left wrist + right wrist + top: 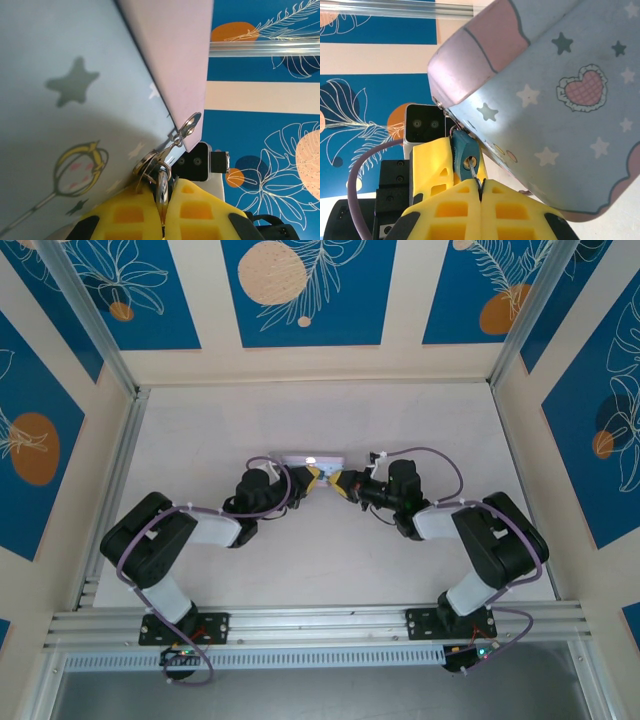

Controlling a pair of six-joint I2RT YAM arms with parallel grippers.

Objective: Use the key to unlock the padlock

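L gripper (162, 200) pinches padlock (462, 152) on tin (560, 125); R gripper (480, 189) pinches key (478, 181) at its 5 o'clock. Pale table (200, 430), blue floral walls (310, 290).

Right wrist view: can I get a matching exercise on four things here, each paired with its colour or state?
Things:
1. padlock
2. key
3. tin
4. right gripper

Colours or states:
a. pale blue, with stars and a pink heart
b. yellow pads, jaws shut
c. blue body, round keyhole facing the camera
d. thin dark sliver pinched between jaws, pointing at the keyhole

Pairs: 1-c, 2-d, 3-a, 4-b
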